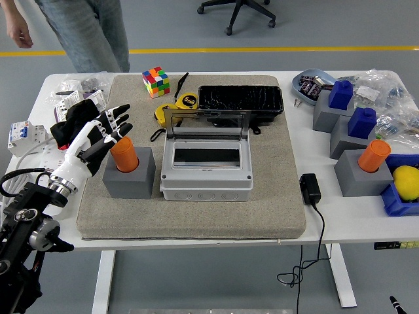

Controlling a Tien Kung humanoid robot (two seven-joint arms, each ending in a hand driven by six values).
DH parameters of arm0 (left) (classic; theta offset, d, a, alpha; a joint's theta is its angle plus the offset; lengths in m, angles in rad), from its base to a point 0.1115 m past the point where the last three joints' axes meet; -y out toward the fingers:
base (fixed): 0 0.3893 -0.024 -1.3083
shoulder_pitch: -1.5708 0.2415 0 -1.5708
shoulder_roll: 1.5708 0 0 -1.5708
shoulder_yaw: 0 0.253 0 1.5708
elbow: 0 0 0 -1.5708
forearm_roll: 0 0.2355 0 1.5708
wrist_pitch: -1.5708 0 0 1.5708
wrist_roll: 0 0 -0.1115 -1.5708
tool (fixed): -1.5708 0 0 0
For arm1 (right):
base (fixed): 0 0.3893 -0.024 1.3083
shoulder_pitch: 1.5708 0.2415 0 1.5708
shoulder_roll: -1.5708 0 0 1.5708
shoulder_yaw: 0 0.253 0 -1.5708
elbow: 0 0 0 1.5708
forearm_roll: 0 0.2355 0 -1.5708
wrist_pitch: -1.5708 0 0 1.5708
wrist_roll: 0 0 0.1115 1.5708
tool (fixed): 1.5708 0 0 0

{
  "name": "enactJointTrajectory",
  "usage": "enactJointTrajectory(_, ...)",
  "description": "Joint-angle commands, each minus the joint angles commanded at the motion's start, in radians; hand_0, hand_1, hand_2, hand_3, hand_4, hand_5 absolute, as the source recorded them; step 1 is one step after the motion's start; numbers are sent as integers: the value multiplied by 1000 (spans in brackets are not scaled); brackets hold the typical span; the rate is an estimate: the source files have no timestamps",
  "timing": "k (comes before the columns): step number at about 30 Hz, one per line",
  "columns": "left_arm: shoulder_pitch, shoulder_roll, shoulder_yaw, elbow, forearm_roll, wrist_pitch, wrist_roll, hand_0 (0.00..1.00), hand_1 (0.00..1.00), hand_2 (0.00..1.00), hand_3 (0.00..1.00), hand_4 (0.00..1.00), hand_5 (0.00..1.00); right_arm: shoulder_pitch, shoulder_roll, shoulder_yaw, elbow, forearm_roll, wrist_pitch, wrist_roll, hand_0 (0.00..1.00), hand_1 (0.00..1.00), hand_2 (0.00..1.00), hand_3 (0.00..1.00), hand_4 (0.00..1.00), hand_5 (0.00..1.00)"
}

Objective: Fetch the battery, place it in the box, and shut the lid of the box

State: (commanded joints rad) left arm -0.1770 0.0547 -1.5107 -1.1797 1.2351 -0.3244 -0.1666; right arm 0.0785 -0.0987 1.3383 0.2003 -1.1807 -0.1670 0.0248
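Fetch step, reach under way: left hand [98, 134] fingers spread, holding nothing, just left of battery [123, 154], which stands upright in grey block [129, 174]. Next: wrap fingers round it and lift straight up. Box [206, 171] right of block, lid [207, 122] raised, inside clear. Only a sliver of bare mat between block and box.

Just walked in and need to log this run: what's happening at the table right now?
The robot's left hand, fingers spread and holding nothing, reaches toward the orange battery standing upright in a grey holder on the mat. Next to the holder the grey box sits with its clear lid raised, nothing inside yet. The right arm is out of view. A person stands beyond the table's far left corner, touching nothing.
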Motion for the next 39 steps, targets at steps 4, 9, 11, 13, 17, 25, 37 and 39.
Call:
enactJointTrajectory(4, -5, -1, -12, 19, -3, -7, -3, 998, 998, 963, 834, 998, 263, -2, 0, -1, 0, 1, 0, -1, 867, 851, 811, 832, 998, 998)
enactJointTrajectory(9, -5, 3, -7, 15, 4, -23, 0, 998, 993, 961, 995, 998, 264, -3, -2, 8, -2, -1, -2, 0, 867, 849, 809, 831, 998, 998)
enactJointTrajectory(11, -3, 1, -6, 14, 3, -23, 0, 955, 991, 967, 998, 998, 261, -3, -1, 8, -1, -1, -3, 0, 866, 849, 807, 829, 998, 998)
enactJointTrajectory(13, -2, -1, -3, 12, 3, -24, 1, 955, 991, 967, 998, 998, 261, -3, -1, 7, -1, -2, -4, 0, 866, 849, 807, 829, 998, 998)
enactJointTrajectory(17, 0, 0, 4, 12, 2, -27, 2, 929, 988, 967, 998, 998, 257, -3, 0, 8, 0, -3, -5, 0, 866, 849, 809, 827, 998, 998)
enactJointTrajectory(25, -5, 2, 15, 25, 6, -28, 2, 924, 984, 966, 998, 998, 253, -3, -1, 17, -1, -8, -6, -1, 866, 849, 806, 825, 998, 998)
enactJointTrajectory(37, -9, 0, 20, 35, 29, -5, 3, 913, 956, 936, 984, 998, 80, 1, 1, 20, -1, -8, -9, 0, 865, 848, 806, 825, 998, 998)
enactJointTrajectory(39, -9, -1, 21, 34, 34, 1, 3, 913, 956, 936, 984, 998, 80, 1, 1, 20, 0, -9, -9, 0, 865, 848, 806, 825, 998, 998)
